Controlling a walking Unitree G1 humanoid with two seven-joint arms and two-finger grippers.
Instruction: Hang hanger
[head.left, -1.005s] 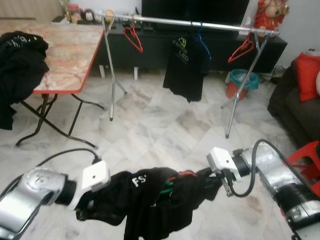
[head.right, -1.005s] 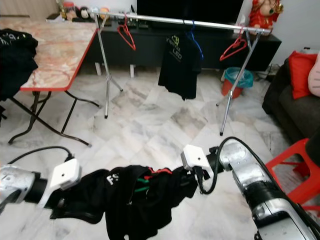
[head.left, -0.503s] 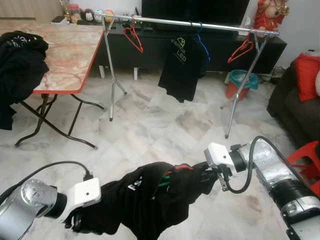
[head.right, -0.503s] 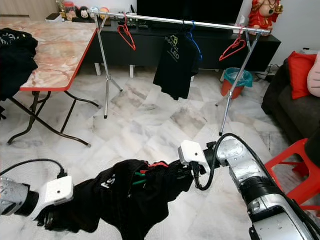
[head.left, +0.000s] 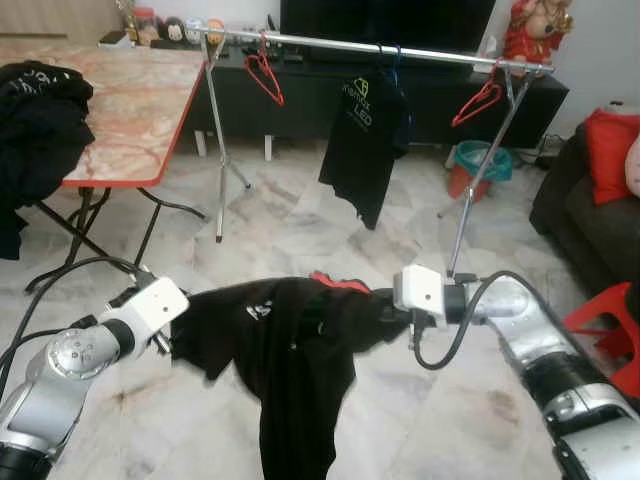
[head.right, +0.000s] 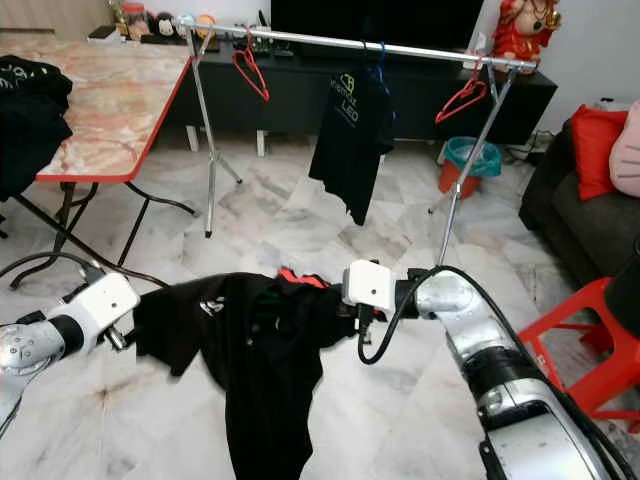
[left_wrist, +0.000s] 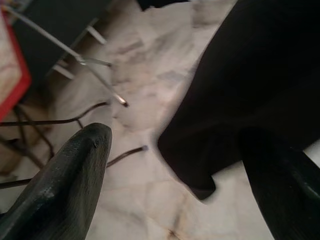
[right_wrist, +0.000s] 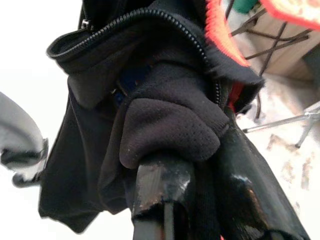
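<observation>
A black zip garment with red collar trim (head.left: 285, 350) hangs stretched between my two grippers at waist height, its body drooping toward the floor. My right gripper (head.left: 392, 308) is shut on the collar end, and the right wrist view shows the fingers (right_wrist: 162, 190) buried in bunched fabric. My left gripper (left_wrist: 175, 137) is open, its fingers wide apart, with the garment's other edge lying against one finger. Ahead stands a silver clothes rail (head.left: 370, 45) carrying two red hangers (head.left: 265, 75) and a black T-shirt (head.left: 360, 140). I cannot make out a hanger inside the garment.
A folding table with a red edge (head.left: 130, 110) stands at the left, with black clothes (head.left: 35, 110) piled on it. A teal and orange bin (head.left: 480, 165) sits behind the rail's right leg. A dark sofa with a red cushion (head.left: 612, 150) and a red stool (head.left: 615, 325) are at the right.
Both arms have moved the garment forward at about the same height, so it now spreads out and hangs down. The left gripper moved forward.
</observation>
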